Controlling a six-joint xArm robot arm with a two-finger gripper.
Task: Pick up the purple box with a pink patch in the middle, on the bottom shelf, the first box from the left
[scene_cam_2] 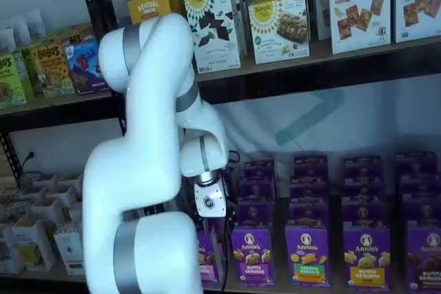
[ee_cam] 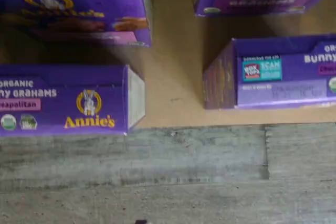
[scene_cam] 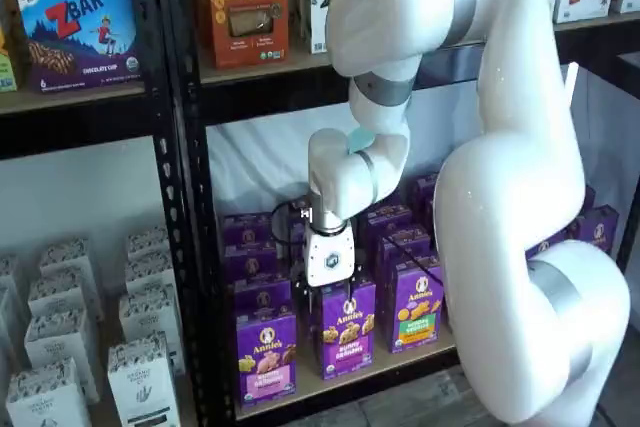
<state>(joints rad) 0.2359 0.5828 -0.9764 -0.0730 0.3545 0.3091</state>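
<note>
The purple box (scene_cam: 265, 352) stands at the left end of the front row on the bottom shelf (scene_cam: 350, 379), with the pink patch (scene_cam: 268, 375) low on its front. In the other shelf view the arm hides most of this box (scene_cam_2: 207, 256). The wrist view shows its top panel (ee_cam: 63, 100) with the bunny logo and a pink label (ee_cam: 18, 104). My gripper (scene_cam: 322, 299) hangs in front of the shelf, a little above and to the right of the box, its white body facing out. It is open and holds nothing. In a shelf view the gripper (scene_cam_2: 215, 228) shows below the white wrist.
More purple cartons fill the shelf: one with a purple band (scene_cam: 348, 332), one with a green band (scene_cam: 417, 312), and rows behind them. A black upright (scene_cam: 185, 197) stands just left of the box. White cartons (scene_cam: 60, 387) fill the neighbouring rack. Grey floor planks (ee_cam: 168, 177) lie before the shelf edge.
</note>
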